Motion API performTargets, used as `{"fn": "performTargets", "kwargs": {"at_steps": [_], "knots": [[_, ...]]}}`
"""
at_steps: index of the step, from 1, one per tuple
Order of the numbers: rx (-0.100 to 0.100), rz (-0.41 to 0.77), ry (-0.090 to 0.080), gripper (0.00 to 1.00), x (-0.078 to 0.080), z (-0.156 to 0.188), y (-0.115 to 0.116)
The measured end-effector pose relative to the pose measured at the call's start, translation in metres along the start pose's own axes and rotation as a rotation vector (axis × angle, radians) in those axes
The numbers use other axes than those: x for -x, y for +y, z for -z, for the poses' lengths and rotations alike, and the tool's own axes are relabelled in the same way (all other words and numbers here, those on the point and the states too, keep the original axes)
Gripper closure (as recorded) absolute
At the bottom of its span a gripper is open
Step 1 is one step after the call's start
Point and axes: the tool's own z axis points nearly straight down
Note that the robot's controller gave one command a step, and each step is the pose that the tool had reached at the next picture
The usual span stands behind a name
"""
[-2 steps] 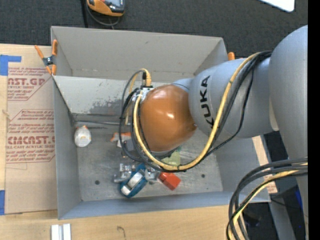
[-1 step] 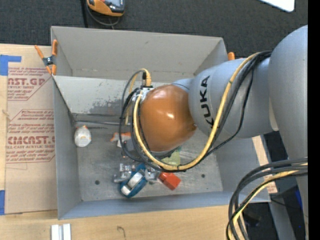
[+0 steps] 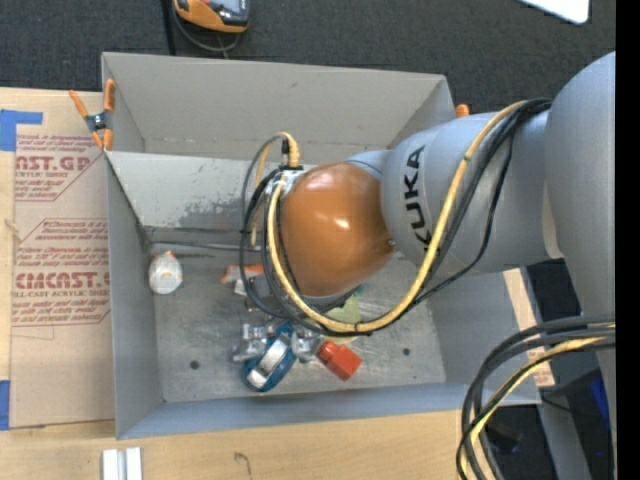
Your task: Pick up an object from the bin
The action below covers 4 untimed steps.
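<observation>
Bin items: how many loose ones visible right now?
At least 6 distinguishable: a white lump at the left, a blue-and-silver piece at the front, a red-orange block beside it, a clear or silvery piece behind the blue one, an orange-and-white piece left of the wrist, a pale green piece under the arm. More may be hidden there.

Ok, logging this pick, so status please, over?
Orange wrist cover low over bin middle. Nearest, toward the front: blue-and-silver piece, red block. Off left, white piece, nothing near it.

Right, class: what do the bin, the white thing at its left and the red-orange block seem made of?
Bin: grey sheet metal, matt, scuffed and scratched on its sloped wall. White thing: probably plastic, smooth with a soft shine. Red-orange block: plastic or painted wood, going by its even, opaque colour; cannot tell which.
</observation>
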Motion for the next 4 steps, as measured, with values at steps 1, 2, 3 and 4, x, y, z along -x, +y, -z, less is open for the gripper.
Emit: {"fn": "performTargets", "kwargs": {"at_steps": [1,2,3,4], "knots": [[-0.033,0.053,-0.020,1.00,-0.0342,0.0033,-0.0179],[-0.037,0.067,-0.029,1.00,-0.0391,0.0032,-0.0189],[-0.036,0.069,-0.027,1.00,-0.0375,0.0017,-0.0197],[-0.037,0.068,-0.027,1.00,-0.0376,0.0017,-0.0197]]}}
